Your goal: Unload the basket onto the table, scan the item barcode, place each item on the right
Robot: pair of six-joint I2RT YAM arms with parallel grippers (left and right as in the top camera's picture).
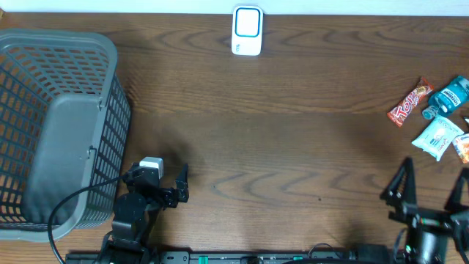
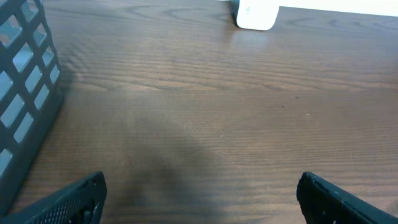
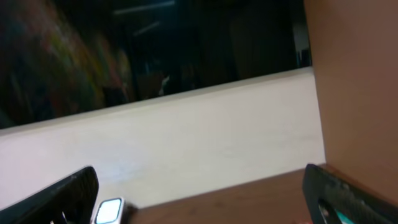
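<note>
The white scanner [image 1: 247,31] with a blue-edged window stands at the table's far edge; it also shows as the scanner [image 2: 255,15] in the left wrist view and the scanner [image 3: 109,211] low in the right wrist view. The items lie at the right edge: a red candy bar [image 1: 410,103], a teal bottle [image 1: 445,97] and a white-green packet [image 1: 438,137]. My left gripper [image 1: 157,178] [image 2: 200,193] hangs open over bare wood beside the basket. My right gripper [image 1: 431,187] [image 3: 202,190] is open just in front of the items, holding nothing.
A large grey mesh basket [image 1: 58,125] fills the left side, and its wall [image 2: 25,81] is close to my left fingers. An orange item [image 1: 462,149] pokes in at the right edge. A pale wall [image 3: 186,143] rises behind the table.
</note>
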